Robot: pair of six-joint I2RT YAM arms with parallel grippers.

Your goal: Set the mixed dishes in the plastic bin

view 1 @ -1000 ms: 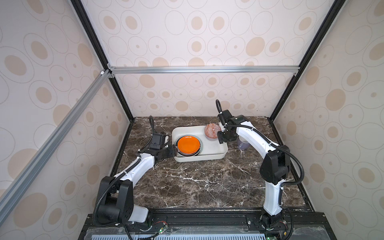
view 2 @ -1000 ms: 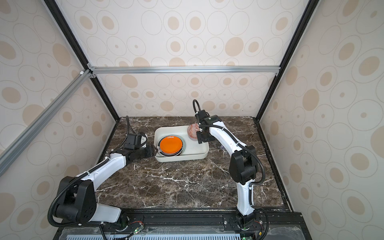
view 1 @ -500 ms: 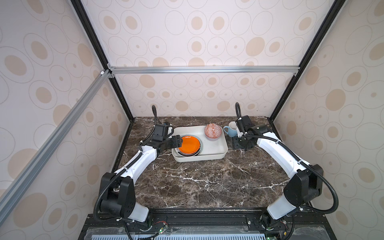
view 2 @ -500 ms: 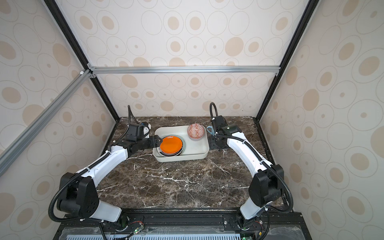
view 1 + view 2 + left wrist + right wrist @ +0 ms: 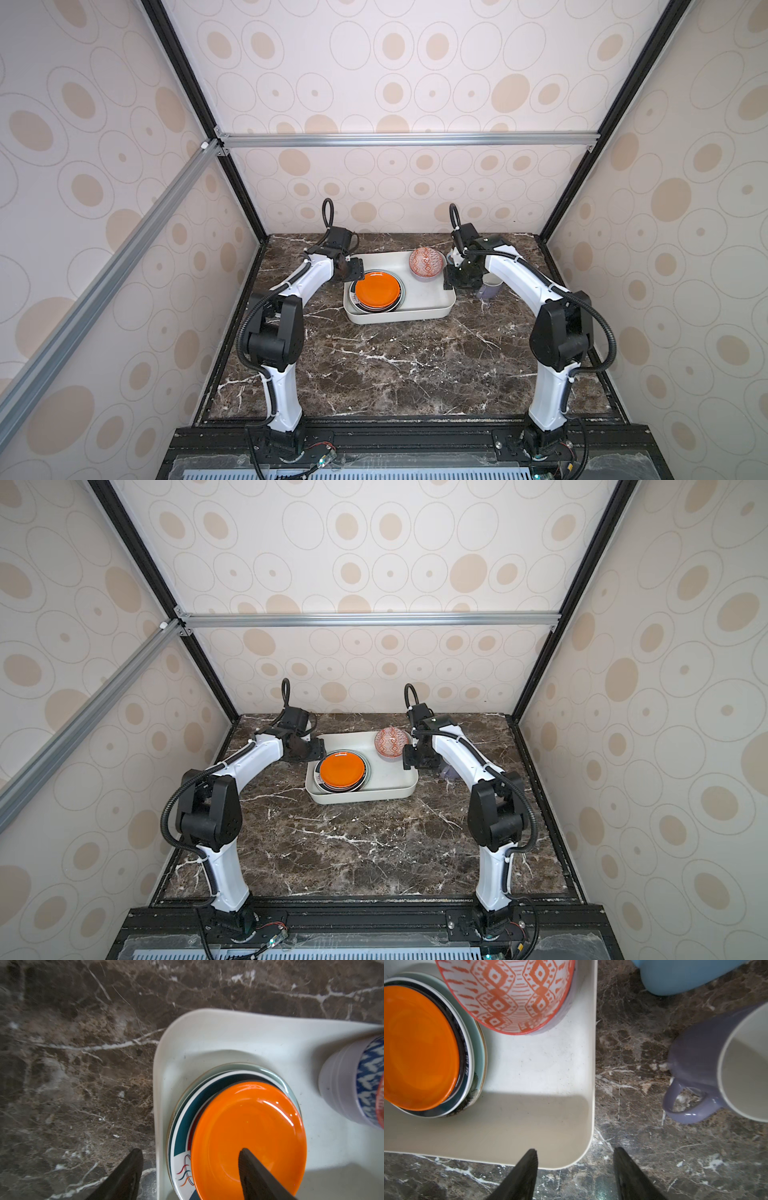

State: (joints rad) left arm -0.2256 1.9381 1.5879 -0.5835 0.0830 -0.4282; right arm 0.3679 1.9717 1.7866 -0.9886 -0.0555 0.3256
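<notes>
The white plastic bin [image 5: 415,318] [image 5: 365,799] holds a plate stack topped by an orange plate [image 5: 377,289] [image 5: 249,1126]. Behind it in the bin, a red-patterned bowl [image 5: 427,262] [image 5: 508,995] is nested in a lavender bowl [image 5: 340,1088]. A lavender mug [image 5: 490,289] [image 5: 695,1059] and a light blue mug [image 5: 685,976] stand on the marble right of the bin. My left gripper [image 5: 353,270] [image 5: 189,1153] is open and empty, straddling the bin's left wall and the stack's edge. My right gripper [image 5: 451,279] [image 5: 575,1151] is open and empty at the bin's right wall, between bowl and lavender mug.
Dark marble tabletop [image 5: 395,365] stretches in front of the bin. Patterned enclosure walls and black frame posts [image 5: 548,232] close in the back and sides. Both arm elbows [image 5: 274,332] stand near the front corners.
My right gripper left the red-patterned bowl, swung out right to the mugs and is now back at the bin's right wall. My left gripper shifted toward the bin's back left.
</notes>
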